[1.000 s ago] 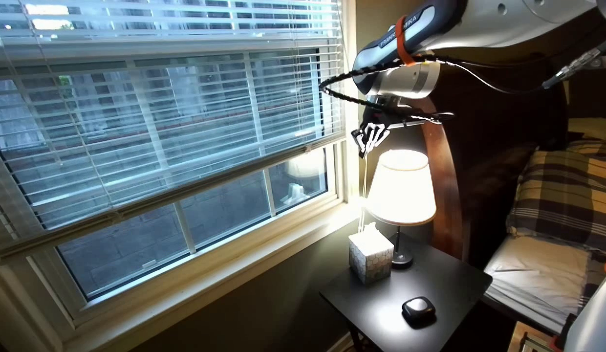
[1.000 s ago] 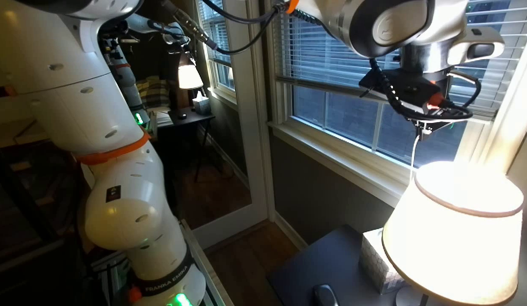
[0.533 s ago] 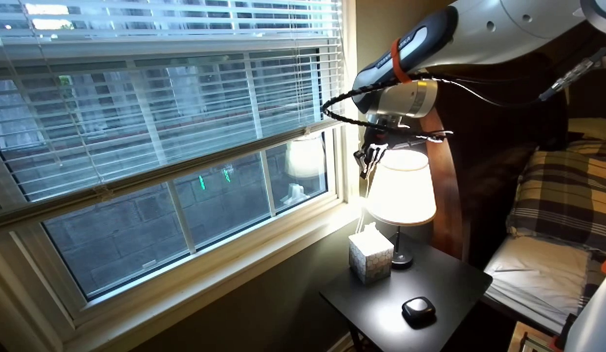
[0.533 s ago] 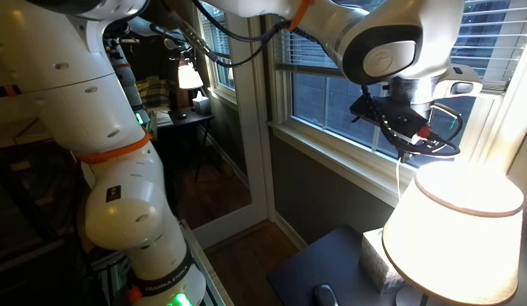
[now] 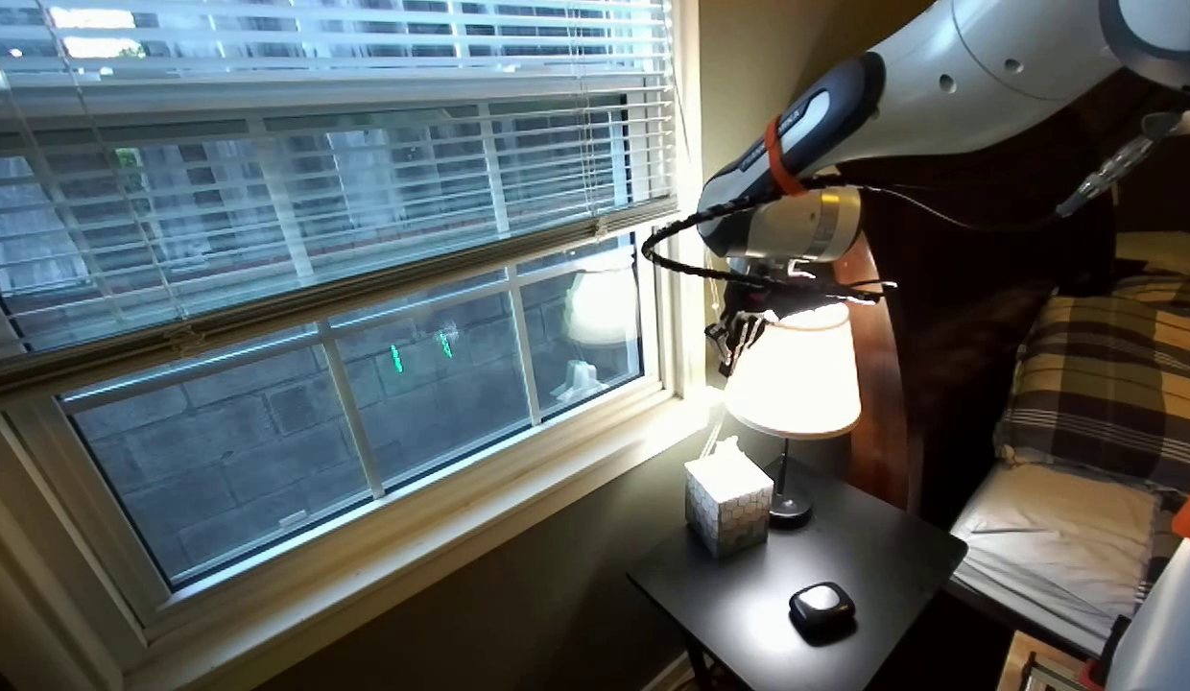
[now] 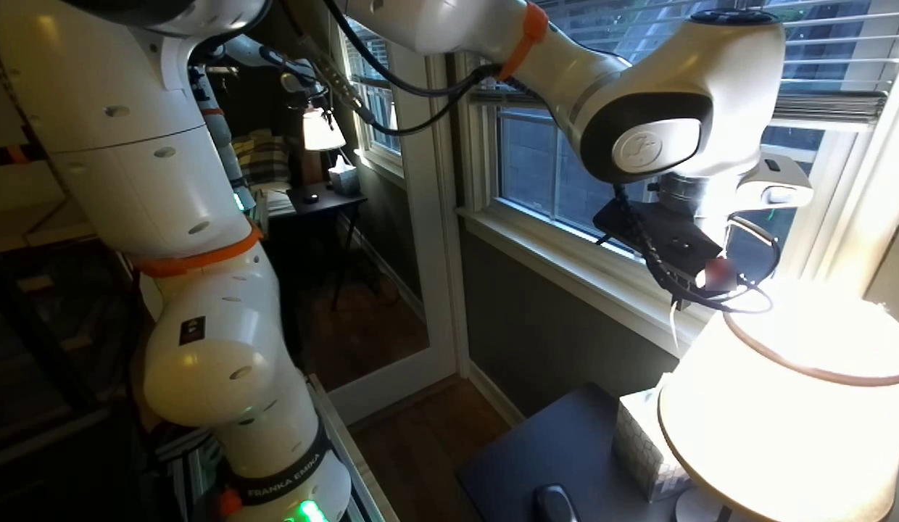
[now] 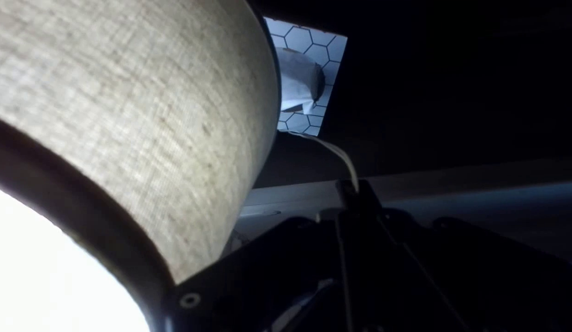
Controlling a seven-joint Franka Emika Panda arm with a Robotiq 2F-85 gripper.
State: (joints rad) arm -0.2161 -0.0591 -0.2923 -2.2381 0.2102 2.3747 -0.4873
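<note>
The cord (image 7: 345, 157) is pinched in the gripper (image 7: 356, 192), beside the lit lampshade (image 7: 189, 110), by which the tissue box (image 7: 319, 53) on the worktop (image 5: 873, 547) is partly hidden in the wrist view. Since earlier, the gripper has been lowered, the lampshade shifted slightly, the blinds (image 5: 393, 192) raised.

I read the lower links (image 6: 203, 333) as rising from the bottom to the upper left in an exterior view. In an exterior view, I have the forearm (image 5: 969, 82) sloping down from the upper right; the wrist (image 5: 806, 226) is directed downward. My gripper (image 7: 353, 188) enters the wrist view from below, jaws drawn together.
</note>
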